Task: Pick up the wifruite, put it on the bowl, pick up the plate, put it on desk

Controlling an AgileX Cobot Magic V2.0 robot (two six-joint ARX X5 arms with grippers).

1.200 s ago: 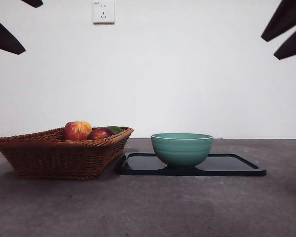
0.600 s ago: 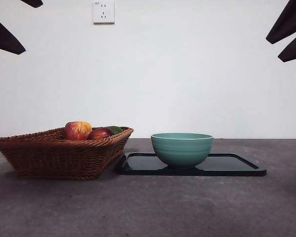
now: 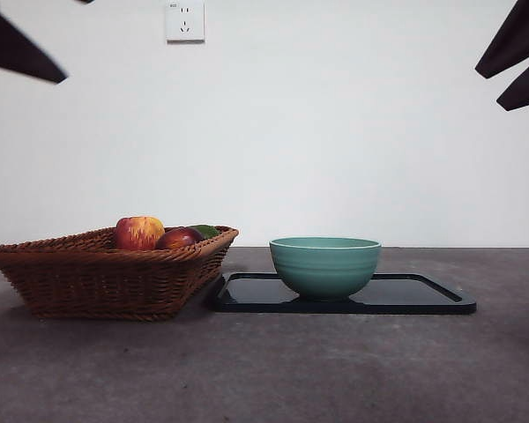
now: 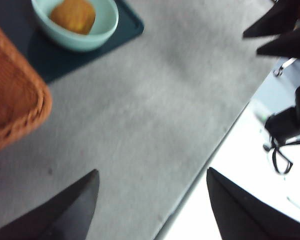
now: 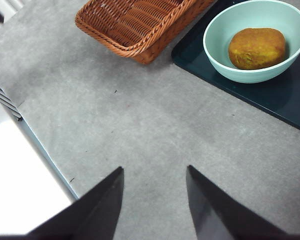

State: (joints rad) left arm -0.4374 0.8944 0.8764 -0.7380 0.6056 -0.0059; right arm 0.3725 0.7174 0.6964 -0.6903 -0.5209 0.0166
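Right wrist view: wifruite (image 5: 256, 48) is sitting in the bowl (image 5: 225, 55), so you're hovering both pincers, left pincer (image 4: 150, 202) and right pincer (image 5: 155, 200), released and empty above the worktop (image 5: 140, 130).

Wifruite (image 5: 256, 48) inside bowl (image 3: 324, 264): hidden behind bowl wall in front view, seen only from wrist views. Left wrist view blurred; bowl there cut by edge. Basket (image 3: 106, 271): contents mostly hidden by rim in front view; green thing (image 3: 206, 231) behind dark red fruit (image 3: 178, 239), too little showing to identify. Basket cut off in both wrist views. Tray (image 5: 290, 100) cut by edge in right wrist view. Both arms only dark tips at front view's top corners.
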